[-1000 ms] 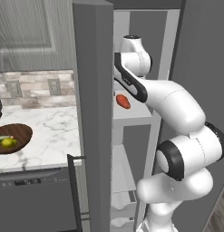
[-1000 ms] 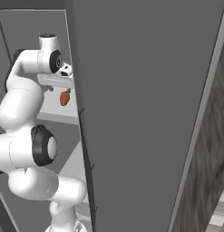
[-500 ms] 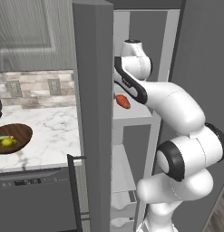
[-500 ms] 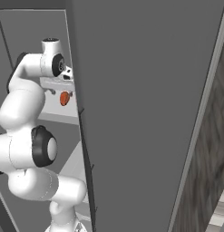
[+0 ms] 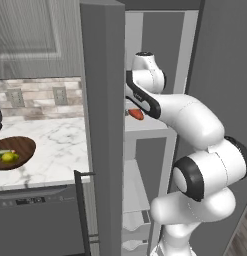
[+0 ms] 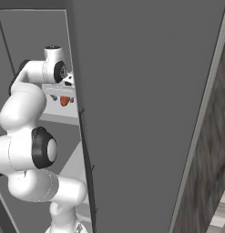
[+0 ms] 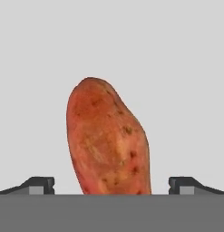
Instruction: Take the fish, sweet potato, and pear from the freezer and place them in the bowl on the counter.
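Observation:
The orange-red sweet potato (image 7: 109, 140) lies on a white shelf (image 5: 147, 129) inside the open freezer (image 5: 102, 125). In the hand view it rises right between the fingertips of my open gripper (image 7: 111, 186), one tip (image 7: 41, 185) on each side, with no contact visible. It also shows as a small red lump, the sweet potato (image 5: 136, 114) under my wrist, and again (image 6: 64, 100). The dark wooden bowl (image 5: 22, 146) sits on the marble counter (image 5: 50, 150) at the left, holding the yellow-green pear (image 5: 8, 157) and the slender fish (image 5: 2, 151).
The open freezer door (image 5: 100, 150) stands edge-on between the shelf and the counter, its dark bar handle (image 5: 80, 210) low down. White drawers (image 5: 135, 225) sit under the shelf. A dark freezer wall (image 6: 145, 113) closes off the right side.
My arm has sunk a little toward the shelf, bringing the hand closer to the sweet potato. The sweet potato and the bowl's contents have not moved. The jaws stay open.

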Controlling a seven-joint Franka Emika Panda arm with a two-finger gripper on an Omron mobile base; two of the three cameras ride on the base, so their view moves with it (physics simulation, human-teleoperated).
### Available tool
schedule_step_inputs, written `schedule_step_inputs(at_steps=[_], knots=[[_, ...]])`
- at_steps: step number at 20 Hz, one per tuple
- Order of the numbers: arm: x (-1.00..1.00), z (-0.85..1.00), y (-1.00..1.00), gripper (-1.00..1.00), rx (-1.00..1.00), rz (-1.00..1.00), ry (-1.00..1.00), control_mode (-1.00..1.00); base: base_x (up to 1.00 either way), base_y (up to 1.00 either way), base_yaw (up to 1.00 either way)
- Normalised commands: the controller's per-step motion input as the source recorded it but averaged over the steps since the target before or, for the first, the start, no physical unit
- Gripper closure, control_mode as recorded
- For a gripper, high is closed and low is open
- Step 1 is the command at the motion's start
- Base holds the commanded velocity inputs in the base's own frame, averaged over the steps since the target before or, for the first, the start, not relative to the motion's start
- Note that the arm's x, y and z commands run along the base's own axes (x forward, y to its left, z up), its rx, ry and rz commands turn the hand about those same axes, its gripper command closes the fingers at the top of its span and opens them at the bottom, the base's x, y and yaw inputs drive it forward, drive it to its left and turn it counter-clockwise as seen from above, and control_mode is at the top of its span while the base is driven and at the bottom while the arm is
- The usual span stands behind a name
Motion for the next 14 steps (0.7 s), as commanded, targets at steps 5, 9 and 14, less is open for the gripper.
schedule_step_inputs(at_steps=[5, 9, 14], knots=[[0.09, -0.22, 0.0, -1.0, 0.0, 0.01, 0.0, -1.0, 0.0, 0.0, 0.0], [0.07, -0.28, 0.01, 1.0, 0.0, 0.03, 0.0, -1.0, 0.0, 0.0, 0.0], [0.06, -0.34, 0.0, 1.0, 0.0, 0.06, 0.0, -1.0, 0.0, 0.0, 0.0]])
